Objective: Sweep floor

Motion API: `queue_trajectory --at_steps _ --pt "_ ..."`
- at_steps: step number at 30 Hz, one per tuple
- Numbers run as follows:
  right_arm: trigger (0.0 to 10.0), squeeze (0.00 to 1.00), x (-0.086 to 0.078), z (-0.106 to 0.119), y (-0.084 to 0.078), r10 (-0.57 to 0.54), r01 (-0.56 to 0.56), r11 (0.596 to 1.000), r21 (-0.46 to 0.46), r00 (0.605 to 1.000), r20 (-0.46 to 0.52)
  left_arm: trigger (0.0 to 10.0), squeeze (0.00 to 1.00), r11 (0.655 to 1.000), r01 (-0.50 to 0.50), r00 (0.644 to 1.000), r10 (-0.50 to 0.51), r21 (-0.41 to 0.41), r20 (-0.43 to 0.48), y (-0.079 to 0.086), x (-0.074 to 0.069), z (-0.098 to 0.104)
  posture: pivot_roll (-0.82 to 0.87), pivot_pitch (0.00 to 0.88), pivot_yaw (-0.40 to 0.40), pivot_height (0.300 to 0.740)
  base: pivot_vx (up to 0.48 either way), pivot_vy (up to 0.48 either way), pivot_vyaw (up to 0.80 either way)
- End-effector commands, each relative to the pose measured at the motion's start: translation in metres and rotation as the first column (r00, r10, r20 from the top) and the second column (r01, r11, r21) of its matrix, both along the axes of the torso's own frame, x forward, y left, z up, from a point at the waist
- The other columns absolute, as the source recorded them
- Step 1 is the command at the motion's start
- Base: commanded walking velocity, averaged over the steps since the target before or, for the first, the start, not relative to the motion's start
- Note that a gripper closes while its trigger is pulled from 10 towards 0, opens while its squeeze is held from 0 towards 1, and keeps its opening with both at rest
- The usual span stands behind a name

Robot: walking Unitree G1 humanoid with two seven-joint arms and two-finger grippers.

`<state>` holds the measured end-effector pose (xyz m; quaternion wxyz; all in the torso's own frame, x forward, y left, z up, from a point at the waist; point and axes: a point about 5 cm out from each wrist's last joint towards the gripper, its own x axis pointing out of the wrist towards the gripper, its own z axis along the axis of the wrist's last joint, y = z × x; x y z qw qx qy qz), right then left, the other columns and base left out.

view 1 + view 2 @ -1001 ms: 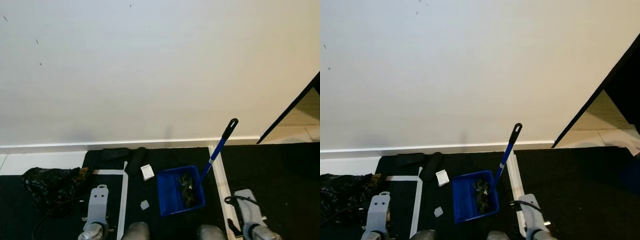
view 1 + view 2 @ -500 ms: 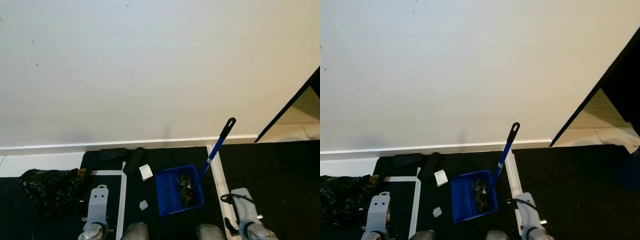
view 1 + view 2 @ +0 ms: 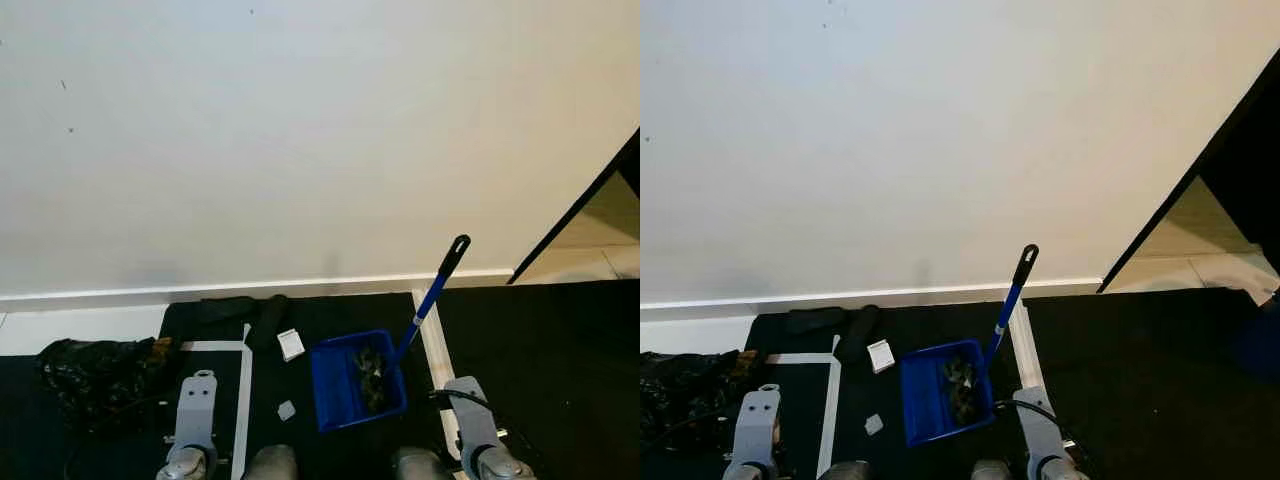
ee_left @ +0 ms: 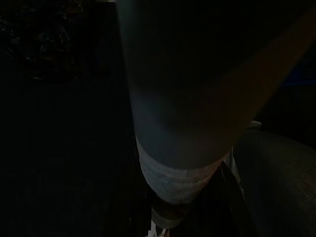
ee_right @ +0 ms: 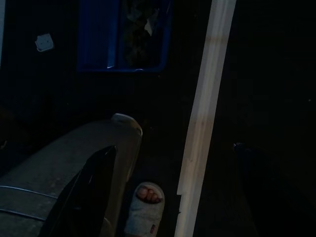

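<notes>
Right arm [image 3: 468,418] had drawn inward toward the dustpan [image 3: 357,380] — already holding debris — pincer state indiscernible; paper scraps [image 3: 290,343] remained unswept.

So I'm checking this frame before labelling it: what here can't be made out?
- Left pincer and right pincer: cut off by the bottom edge of the eye views; open or shut can't be told.
- Left wrist view: dark, blocked by a pale rounded shape.
- Contents of the blue dustpan: dark debris, too small to identify.
- Black heap on the floor at the left: what it is stays unclear.
- Small white scraps: too small to identify.
</notes>
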<state>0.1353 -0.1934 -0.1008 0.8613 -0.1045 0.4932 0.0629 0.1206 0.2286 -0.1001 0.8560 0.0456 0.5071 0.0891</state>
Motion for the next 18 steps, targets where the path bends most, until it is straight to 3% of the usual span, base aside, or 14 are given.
queue_trajectory --at_steps 1,7,18 --pt "10.0 0.0 -0.001 0.0 -0.004 -0.005 0.005 1.0 -0.001 1.0 0.003 10.0 0.0 1.0 -0.011 0.999 0.01 -0.017 -0.05 -0.005 -0.011 -0.005 0.06 0.0 -0.037 0.74 0.0 0.0 0.0" --pt "10.0 0.0 -0.007 0.002 -0.023 -0.018 0.018 1.0 -0.022 1.0 -0.017 10.0 0.0 1.0 -0.008 0.999 0.007 -0.016 -0.05 -0.006 -0.012 -0.005 0.06 0.0 -0.036 0.74 0.0 0.0 0.0" --pt "10.0 0.0 -0.008 0.0 -0.019 -0.022 0.021 0.999 -0.03 0.999 -0.038 10.0 0.0 1.0 -0.003 0.999 0.002 -0.016 -0.051 -0.006 -0.012 -0.005 0.06 0.0 -0.036 0.74 0.0 0.0 0.0"
